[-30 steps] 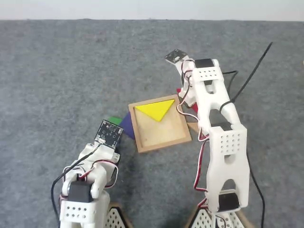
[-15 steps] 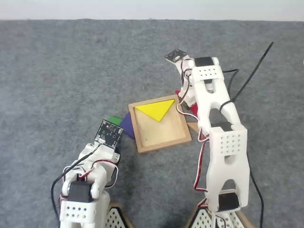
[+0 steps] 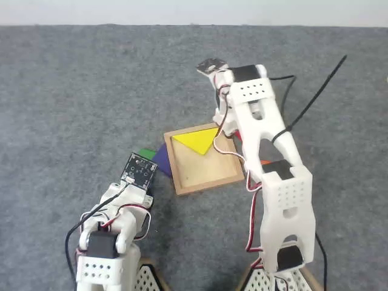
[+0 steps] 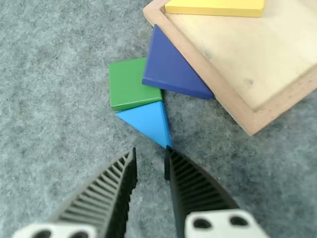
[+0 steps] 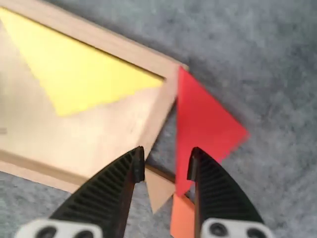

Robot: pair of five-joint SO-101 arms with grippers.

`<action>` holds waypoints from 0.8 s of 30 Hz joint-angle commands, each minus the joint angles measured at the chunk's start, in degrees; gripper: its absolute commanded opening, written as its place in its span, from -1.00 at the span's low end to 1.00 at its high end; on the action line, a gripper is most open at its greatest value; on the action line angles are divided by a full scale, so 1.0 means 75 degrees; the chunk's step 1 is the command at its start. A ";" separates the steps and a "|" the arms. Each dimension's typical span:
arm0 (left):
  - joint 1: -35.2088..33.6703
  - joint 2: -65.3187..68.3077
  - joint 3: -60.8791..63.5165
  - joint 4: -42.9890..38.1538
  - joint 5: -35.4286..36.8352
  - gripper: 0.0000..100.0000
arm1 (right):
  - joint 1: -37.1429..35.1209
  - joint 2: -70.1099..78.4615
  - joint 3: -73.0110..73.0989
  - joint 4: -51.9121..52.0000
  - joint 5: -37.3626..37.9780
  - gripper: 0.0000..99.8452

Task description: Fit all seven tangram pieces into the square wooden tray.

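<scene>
Your left gripper (image 4: 148, 157): narrowly parted, empty, one tip just beside the light blue triangle piece (image 4: 148, 121). Your right gripper (image 5: 166, 156): narrowly parted, empty, above the red triangle piece (image 5: 203, 124) beside the square wooden tray (image 3: 206, 183). Tray contents: yellow triangle piece (image 3: 197, 140).

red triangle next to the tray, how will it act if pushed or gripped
The red triangle looks flat and rigid, so it likely won't bend, roll or tip. On the fuzzy grey mat it may drag rather than glide.

Matt bare-wood tray (image 3: 206, 185), smooth painted yellow triangle (image 3: 195, 141), rough grey carpet (image 3: 73, 91) underneath.
</scene>
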State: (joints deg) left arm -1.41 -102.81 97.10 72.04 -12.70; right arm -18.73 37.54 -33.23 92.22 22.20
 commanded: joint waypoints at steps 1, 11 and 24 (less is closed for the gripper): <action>-0.0012 -0.0141 -0.0076 0.0059 -0.0047 -0.81 | 0.0193 -0.0486 -0.0340 0.0006 0.0164 -0.71; -0.0012 -0.0141 -0.0076 0.0059 -0.0047 -0.81 | 0.0557 0.0393 -0.0328 -0.0252 0.1747 -0.38; -0.0012 -0.0141 -0.0076 0.0059 -0.0047 -0.81 | 0.0791 0.1412 -0.0340 -0.1225 0.2227 -0.38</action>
State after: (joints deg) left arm -1.41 -102.81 97.10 72.04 -12.70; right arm -13.45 48.35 -33.32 85.45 38.02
